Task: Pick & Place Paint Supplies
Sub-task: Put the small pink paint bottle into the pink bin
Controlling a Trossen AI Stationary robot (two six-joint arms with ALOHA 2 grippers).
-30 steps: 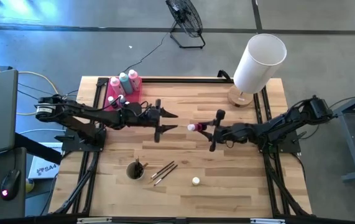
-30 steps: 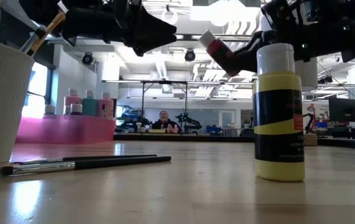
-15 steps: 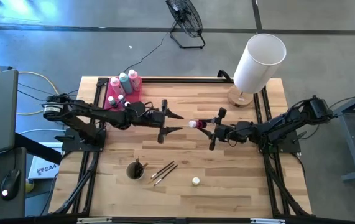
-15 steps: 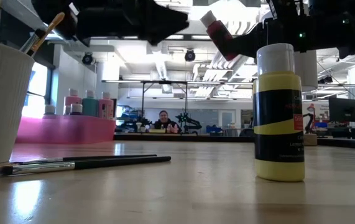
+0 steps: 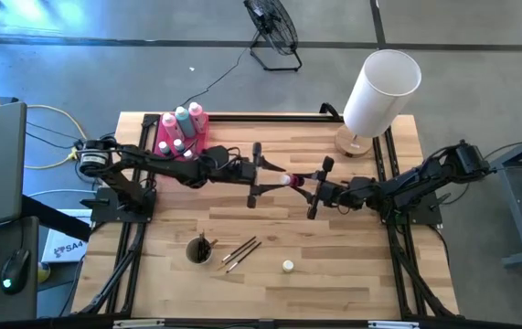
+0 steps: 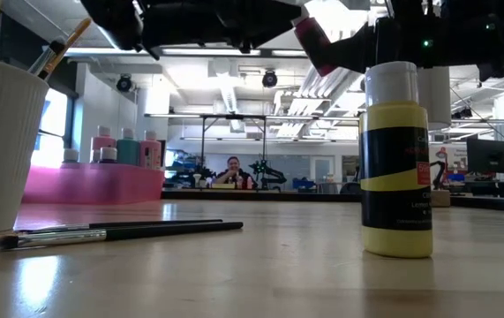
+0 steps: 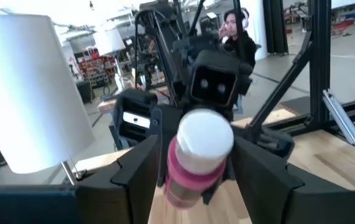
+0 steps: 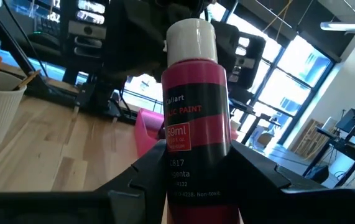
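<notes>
Mid-air handover step: right end effector (image 5: 308,185) grasping magenta bottle (image 5: 285,180); left end effector (image 5: 259,174) spread around cap, apparently unclenched. Next: left closes, right releases.

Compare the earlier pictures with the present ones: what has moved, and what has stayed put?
The left pincer reached across toward the white-capped magenta paint bottle, its open fingers now flanking the cap. The right pincer kept gripping that bottle, rising a little and tilting. The yellow bottle, brushes, white brush cup and pink tray stayed as they were.
</notes>
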